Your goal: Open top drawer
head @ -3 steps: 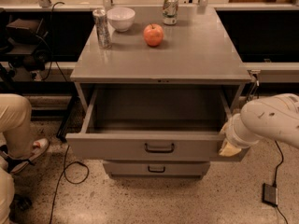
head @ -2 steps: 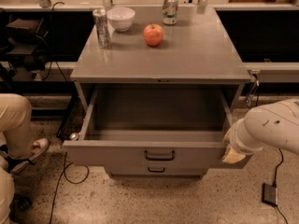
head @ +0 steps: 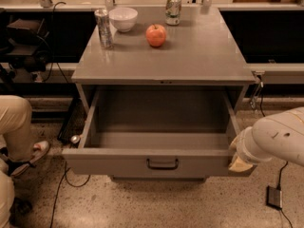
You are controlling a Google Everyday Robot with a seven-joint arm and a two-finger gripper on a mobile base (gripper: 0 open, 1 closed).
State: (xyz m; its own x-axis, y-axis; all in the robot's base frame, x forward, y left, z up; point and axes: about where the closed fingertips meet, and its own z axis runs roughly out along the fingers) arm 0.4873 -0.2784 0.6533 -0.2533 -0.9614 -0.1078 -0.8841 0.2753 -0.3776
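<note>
Plainly one top drawer [head: 114, 164] gapes, end effector [head: 239, 158] at its corner.

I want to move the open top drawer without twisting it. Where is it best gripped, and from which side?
Grip the dark bar handle at the front centre of the top drawer, coming from the front. The bar lies level and stands off the panel; a central pull should keep the drawer straight. The gripper is at the front's right corner.
</note>
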